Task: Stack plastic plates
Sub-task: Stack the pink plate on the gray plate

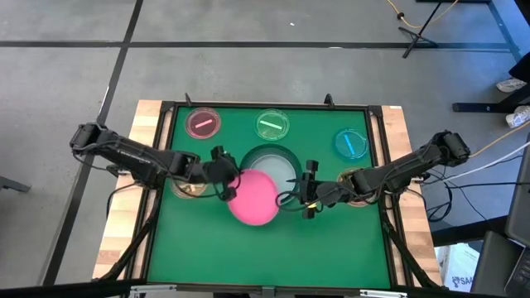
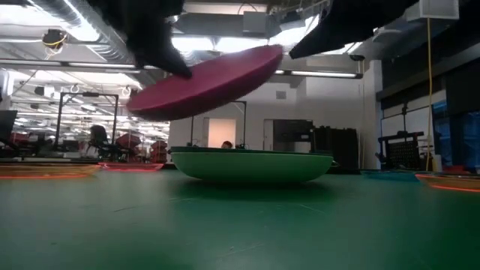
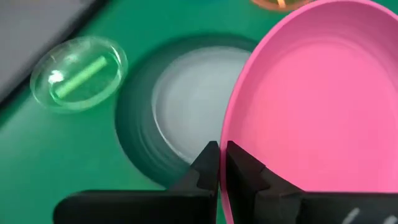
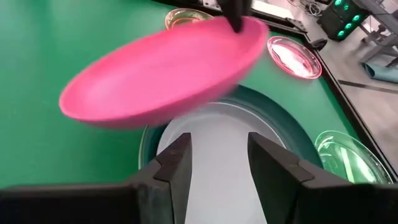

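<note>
A pink plate (image 1: 252, 197) hangs tilted in the air above the table, with my left gripper (image 1: 224, 178) shut on its left rim. Under its far edge a dark green plate (image 1: 269, 153) sits on the mat with a whitish plate (image 3: 193, 99) nested inside; the low view shows this stack (image 2: 251, 165) resting on its base. My right gripper (image 4: 217, 162) is open, just to the right of the pink plate (image 4: 161, 68) and over the whitish plate, touching nothing. Small clear dishes lie around: pink (image 1: 204, 124), green (image 1: 272, 126) and blue (image 1: 351, 143). My left gripper pinches the pink plate's rim (image 3: 225, 134) between its two fingers (image 3: 205, 165), one inside the plate and one outside. It comes in from the table's left. The plate is lifted clear and tilted (image 2: 206, 82) above the green stack.
Amber dishes sit beneath each arm, one at the left (image 1: 189, 187) and one at the right (image 1: 358, 179). A raised dark frame (image 1: 383, 165) borders the green mat. Open mat lies toward the near edge (image 1: 265, 257).
</note>
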